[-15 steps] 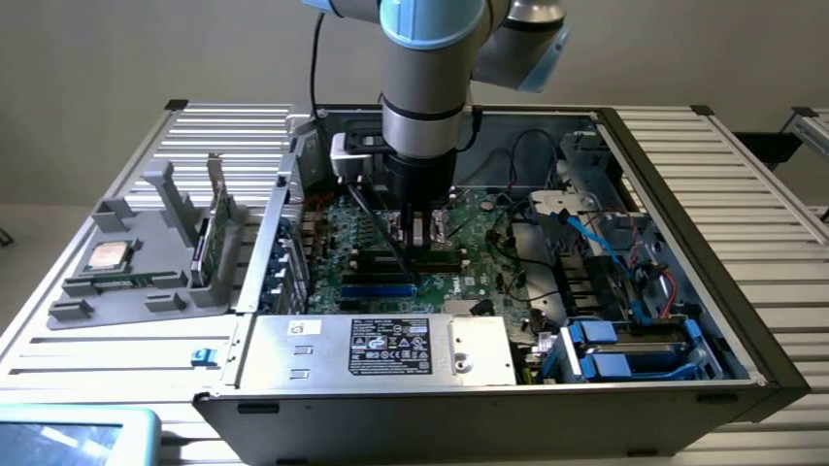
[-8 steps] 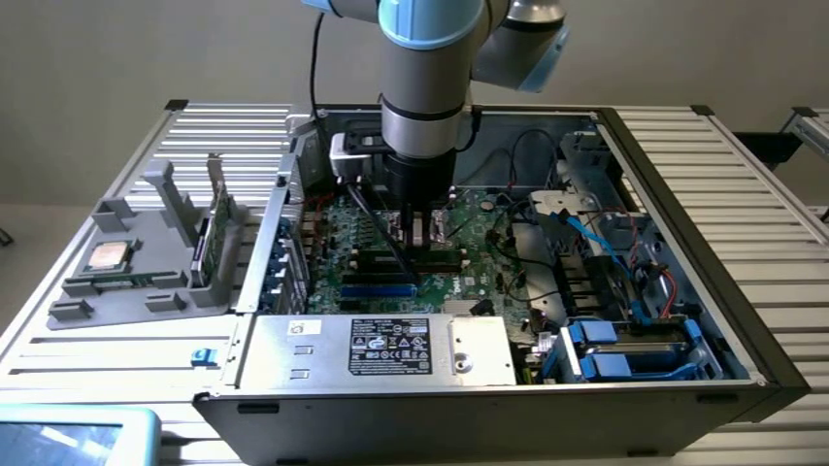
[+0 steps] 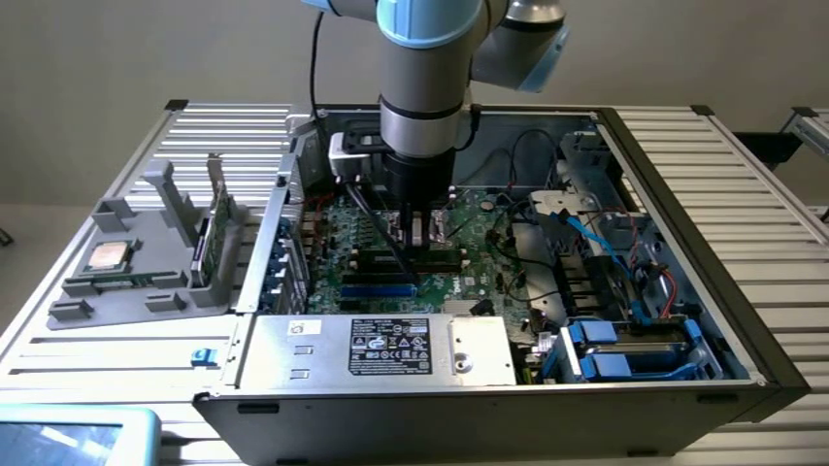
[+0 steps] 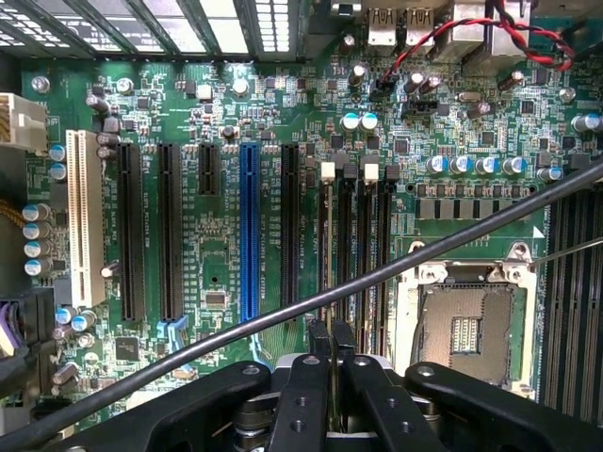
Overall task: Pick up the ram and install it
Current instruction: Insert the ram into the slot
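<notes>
While the arm stands down inside the open computer case (image 3: 453,422), I see the hand (image 3: 417,245) clenched just above the black memory slots (image 4: 356,254) beside the processor socket (image 4: 466,330). Its fingertips (image 4: 320,341) nearly touch, and I can make out nothing between them. The ram (image 3: 115,282) stands upright in the grey holder (image 3: 72,313) on the bench (image 3: 725,184), well apart from the hand, at the exterior view's left.

Under me lies a green motherboard (image 4: 215,254) with a blue slot (image 4: 249,231) among black ones, a white slot (image 4: 83,221) and an open processor socket (image 4: 466,330). A black cable (image 4: 283,315) crosses it. On the slatted counter (image 3: 739,194), beside the open case (image 3: 453,427), a grey holder (image 3: 130,291) carries a silver chip (image 3: 107,256).
</notes>
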### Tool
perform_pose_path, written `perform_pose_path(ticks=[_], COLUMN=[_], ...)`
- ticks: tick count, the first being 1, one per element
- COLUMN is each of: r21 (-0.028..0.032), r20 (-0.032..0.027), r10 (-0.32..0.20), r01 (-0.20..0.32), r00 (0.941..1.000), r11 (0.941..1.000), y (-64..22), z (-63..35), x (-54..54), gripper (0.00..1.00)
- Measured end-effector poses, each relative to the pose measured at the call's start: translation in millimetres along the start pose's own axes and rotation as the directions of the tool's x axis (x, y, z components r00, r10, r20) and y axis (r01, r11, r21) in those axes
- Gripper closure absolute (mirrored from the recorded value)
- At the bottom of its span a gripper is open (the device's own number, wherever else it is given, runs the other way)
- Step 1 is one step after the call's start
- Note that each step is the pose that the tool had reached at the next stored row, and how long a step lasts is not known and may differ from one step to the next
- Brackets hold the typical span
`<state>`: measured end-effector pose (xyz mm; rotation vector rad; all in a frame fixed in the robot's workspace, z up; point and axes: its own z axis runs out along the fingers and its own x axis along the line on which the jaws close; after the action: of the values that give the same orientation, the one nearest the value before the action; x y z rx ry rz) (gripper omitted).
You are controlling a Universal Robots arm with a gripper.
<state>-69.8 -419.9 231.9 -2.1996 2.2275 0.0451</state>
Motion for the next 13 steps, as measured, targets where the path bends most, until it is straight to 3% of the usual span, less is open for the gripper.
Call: perform_pose_path(ticks=[2,13], r21=[0.0025,0.0046], r20=[0.0003,0.0002], r10=[0.0,0.002], r01=[0.0,-0.002], r00=[1.0,1.0], r11=[1.0,1.0], y=[0.0,0.8], z=[-0.6,-0.6], x=[-0.1,0.0], gripper=[0.89,0.89])
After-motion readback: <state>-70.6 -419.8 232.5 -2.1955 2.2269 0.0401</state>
